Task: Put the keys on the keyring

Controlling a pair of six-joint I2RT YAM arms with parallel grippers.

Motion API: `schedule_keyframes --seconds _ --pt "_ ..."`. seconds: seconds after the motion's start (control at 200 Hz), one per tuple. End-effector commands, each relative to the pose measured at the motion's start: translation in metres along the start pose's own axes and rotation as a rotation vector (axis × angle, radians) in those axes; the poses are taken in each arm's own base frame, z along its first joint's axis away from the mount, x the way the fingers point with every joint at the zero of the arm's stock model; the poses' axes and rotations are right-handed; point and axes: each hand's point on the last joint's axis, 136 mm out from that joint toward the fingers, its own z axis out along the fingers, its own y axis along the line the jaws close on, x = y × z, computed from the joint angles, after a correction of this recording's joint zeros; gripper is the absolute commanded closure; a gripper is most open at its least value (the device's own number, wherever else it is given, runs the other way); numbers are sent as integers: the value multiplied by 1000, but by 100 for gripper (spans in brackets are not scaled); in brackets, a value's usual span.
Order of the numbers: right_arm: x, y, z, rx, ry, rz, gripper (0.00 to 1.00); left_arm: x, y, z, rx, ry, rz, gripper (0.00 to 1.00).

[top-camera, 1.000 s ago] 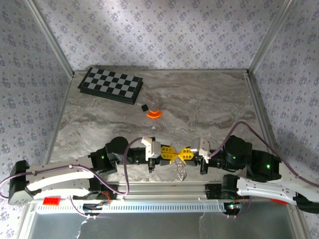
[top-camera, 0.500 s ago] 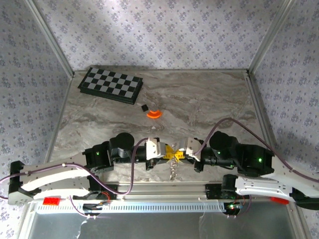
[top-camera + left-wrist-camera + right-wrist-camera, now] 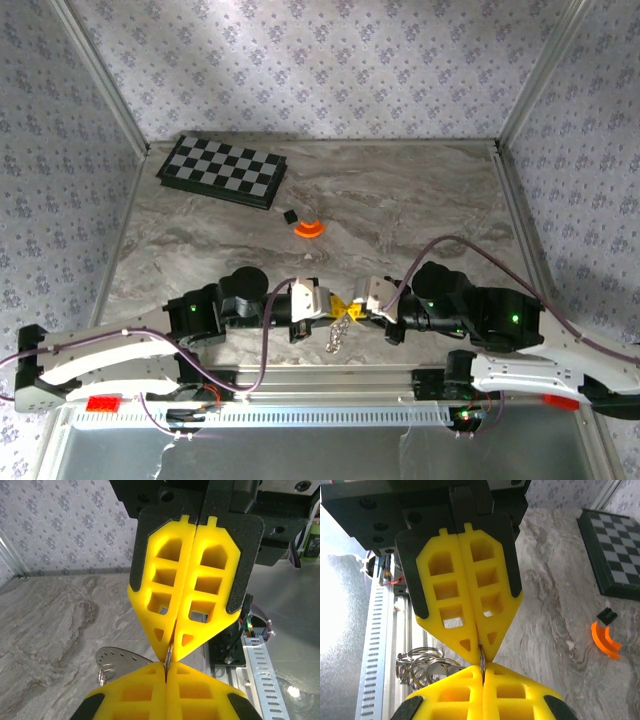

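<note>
My left gripper [image 3: 333,310] and right gripper [image 3: 360,312] meet tip to tip high over the table's near edge. Both are shut on the same thin silvery ring of the keyring [image 3: 169,656], whose wire runs edge-on between the two pairs of yellow fingers. From it a bunch of silvery rings [image 3: 417,667] hangs toward the rail, seen from above as a dangling chain [image 3: 338,335]. A flat silvery blade with small holes [image 3: 120,660], apparently one of the keys, hangs beside the fingers with a small ring at its end.
A black-and-grey checkered board [image 3: 222,170] lies at the far left. An orange arc [image 3: 309,230] and a small black cube [image 3: 290,215] sit mid-table. A perforated metal rail [image 3: 330,385] runs along the near edge under the grippers.
Both grippers have shifted left together and the right arm has reached further in. The left jaws have closed fully on the ring. The hanging bunch has swung left.
</note>
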Motion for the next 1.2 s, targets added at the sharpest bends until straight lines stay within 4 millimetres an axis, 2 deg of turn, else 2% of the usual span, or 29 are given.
schedule_keyframes --seconds 0.0,0.29,0.75,0.964,1.084,1.194 --pt "-29 0 -11 -1 -146 21 94 -45 -3 -16 14 -174 16 100" --pt "-40 5 -24 -19 -289 33 89 -68 -11 -30 56 -296 16 100" --pt "-41 9 -18 -46 -320 51 88 -86 -20 -31 125 -434 -31 100" --pt "-42 8 -18 -39 -324 45 100 -82 -22 -25 146 -445 -58 100" --pt "-41 5 -21 -25 -306 38 100 -74 -14 -22 92 -406 -54 100" --pt "-39 2 -25 -5 -274 35 100 -57 -1 -18 5 -296 -37 97"
